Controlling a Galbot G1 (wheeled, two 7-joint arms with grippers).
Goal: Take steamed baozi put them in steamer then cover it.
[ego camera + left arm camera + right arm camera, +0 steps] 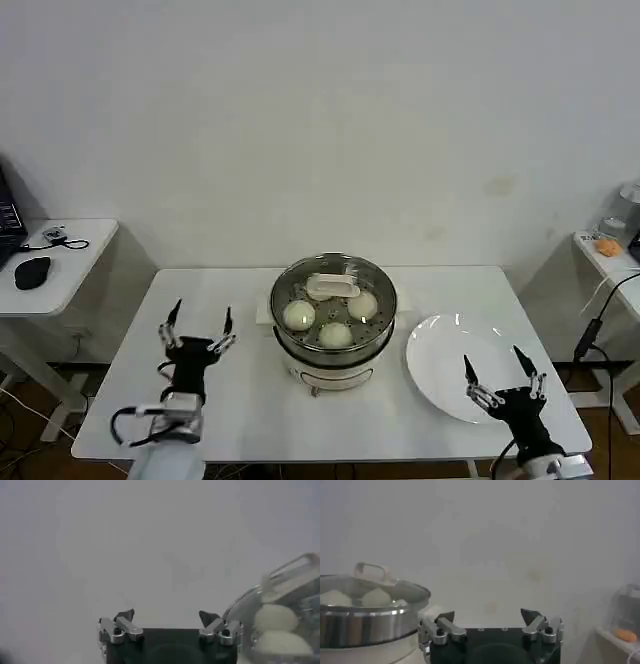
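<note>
Left tool (pixel 200 330) spread, right tool (pixel 501 373) spread over plate (pixel 440 350), covered steamer (pixel 334 350) between

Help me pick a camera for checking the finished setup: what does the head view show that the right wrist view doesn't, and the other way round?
Head view alone: the white plate on the table, bare, the left gripper open beside the steamer, and a side table holding a mouse.

Right wrist view alone: the steamer's steel wall from the side.

Both: the right gripper open and holding nothing, the cover seated on the steamer, and steamed baozi beneath the glass.
</note>
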